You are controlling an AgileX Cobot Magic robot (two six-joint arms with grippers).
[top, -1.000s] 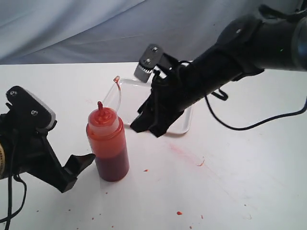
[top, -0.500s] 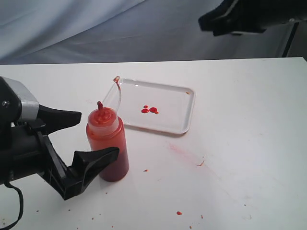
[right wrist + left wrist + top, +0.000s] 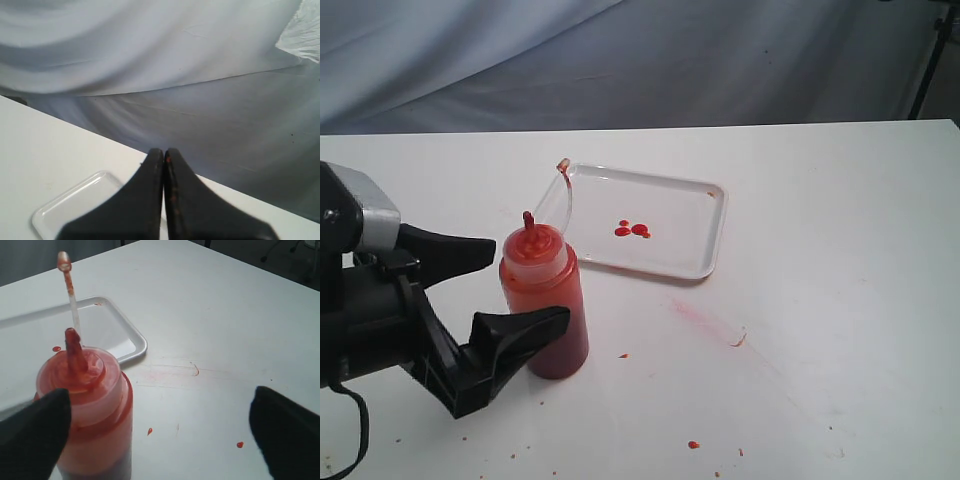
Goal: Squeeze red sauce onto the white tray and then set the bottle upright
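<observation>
- The bottle (image 3: 544, 300) stands upright on the white table (image 3: 820, 300), just beside the near corner of the white tray (image 3: 680, 215)
- Its cap (image 3: 562, 165) hangs open on a curved tether above the nozzle
- Small blobs of red sauce (image 3: 633, 230) lie near the tray's middle
- The left gripper (image 3: 527, 281) is spread wide, one black finger in front of the bottle; contact cannot be made out
- The right gripper (image 3: 164, 155) has its fingers pressed together on nothing, high above the tray
</observation>
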